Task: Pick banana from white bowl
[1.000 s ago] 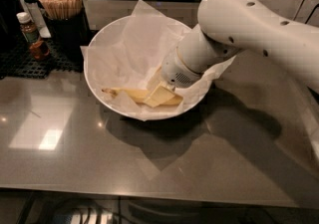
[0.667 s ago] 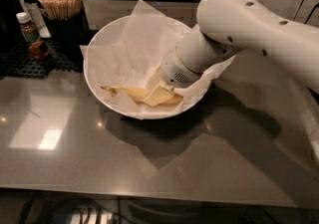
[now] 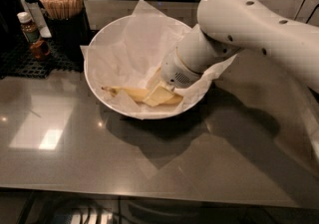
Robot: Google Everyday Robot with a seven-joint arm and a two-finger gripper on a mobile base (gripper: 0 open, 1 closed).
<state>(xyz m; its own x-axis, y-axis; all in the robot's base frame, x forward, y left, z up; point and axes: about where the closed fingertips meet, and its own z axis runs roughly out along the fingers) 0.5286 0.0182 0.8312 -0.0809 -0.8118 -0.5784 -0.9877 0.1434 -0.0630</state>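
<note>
The white bowl (image 3: 91,56) stands on a grey counter, lined with crinkled white paper whose corners poke over the rim. A yellow banana (image 3: 124,92) lies along the bowl's near inner wall, its stem end pointing left. My gripper (image 3: 160,94) reaches down into the bowl from the right and rests at the banana's right half, hiding part of it. The thick white arm (image 3: 249,24) crosses over the bowl's right rim.
A dark holder full of wooden sticks (image 3: 61,3) and a small bottle (image 3: 29,28) stand on a black mat (image 3: 25,66) left of the bowl. The glossy grey counter (image 3: 149,168) extends toward me, its front edge near the bottom.
</note>
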